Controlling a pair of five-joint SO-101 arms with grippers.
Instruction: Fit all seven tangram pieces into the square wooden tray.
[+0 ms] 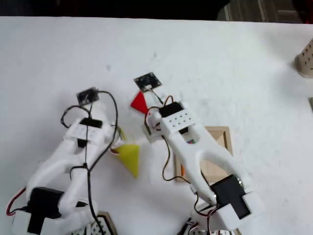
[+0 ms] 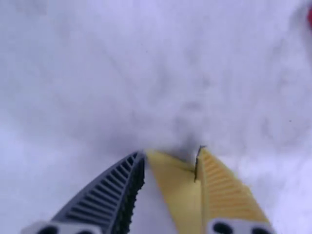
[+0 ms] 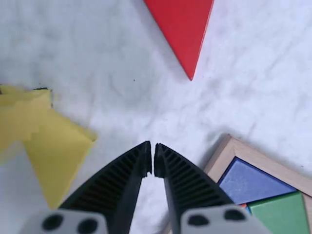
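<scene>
Left fingers (image 2: 109,197) empty near yellow triangle (image 1: 129,156), apex pointing nearward.

Tray (image 3: 220,152) rim bare pale wood, red piece (image 3: 183,27) smooth painted, right gripper (image 3: 151,159) ribbed blk plastic, table (image 1: 220,58) matt white.

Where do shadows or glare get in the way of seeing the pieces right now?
High view: even light, no glare on the yellow triangle or red triangle. Left wrist view: a soft grey shadow lies on the table just ahead of the left hand. Right wrist view: faint shadow beside the tray corner, pieces evenly lit.
</scene>
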